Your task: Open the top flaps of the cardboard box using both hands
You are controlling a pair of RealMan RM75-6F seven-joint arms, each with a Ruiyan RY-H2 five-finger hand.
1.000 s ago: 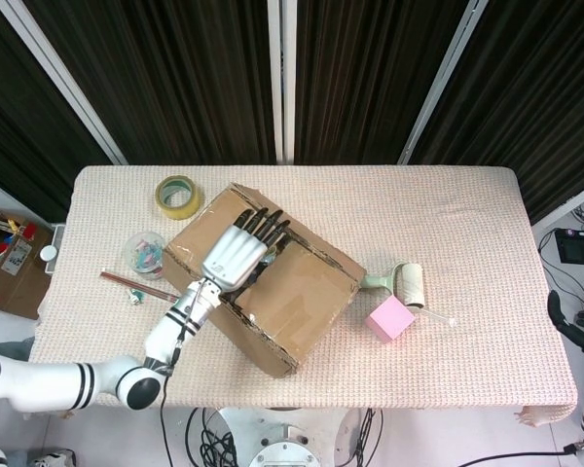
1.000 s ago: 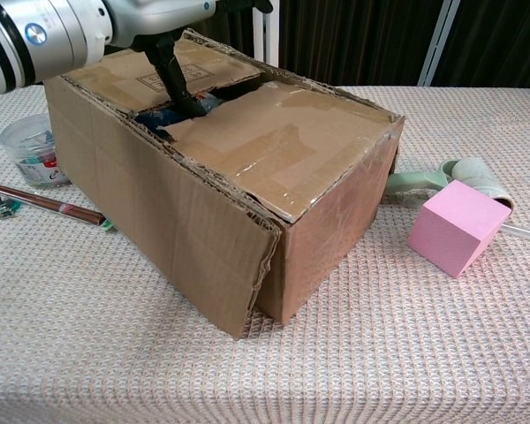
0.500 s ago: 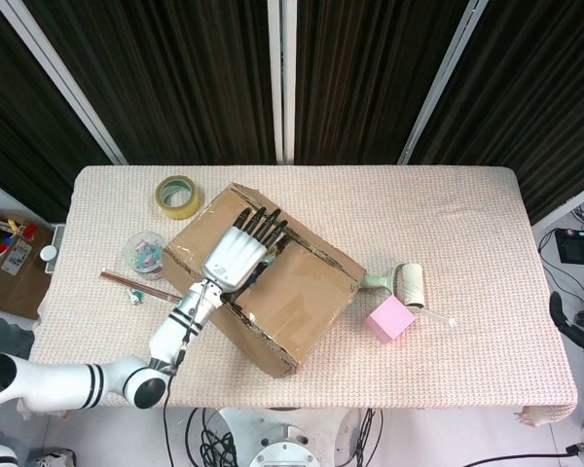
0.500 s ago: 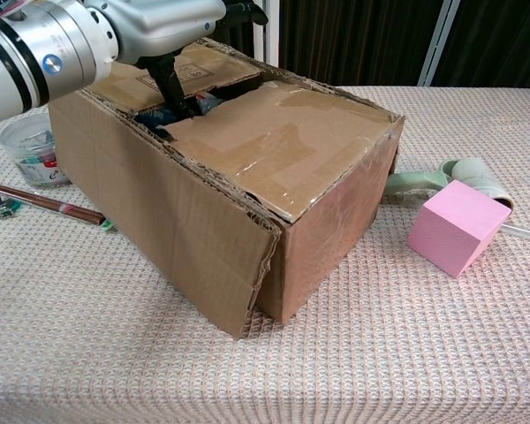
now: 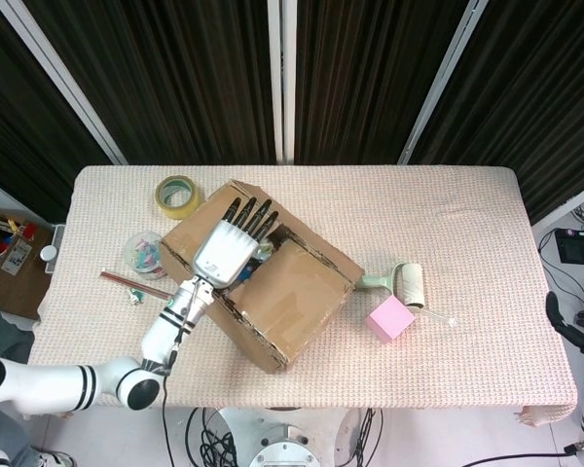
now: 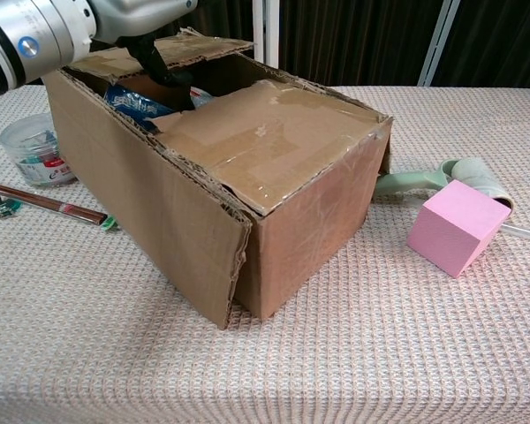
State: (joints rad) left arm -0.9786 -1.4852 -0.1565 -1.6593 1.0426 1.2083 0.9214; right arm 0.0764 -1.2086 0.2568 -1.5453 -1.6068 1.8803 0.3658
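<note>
— cardboard box (image 5: 263, 287) sat left of centre on the worktop (image 5: 448, 224); where was the left robot hand (image 5: 229, 248)?
— flat over the raised left flap (image 6: 163, 51), fingers (image 5: 248, 212) straight, gripping nothing i could see.
— and inside?
— something blue (image 6: 132, 99), mostly hidden.

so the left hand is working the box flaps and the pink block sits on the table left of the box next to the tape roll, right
Not quite. The pink block sits right of the cardboard box, beside the lint roller, as the head view shows. The yellow tape roll lies left of the box. The left hand is indeed at the box's flaps.
</note>
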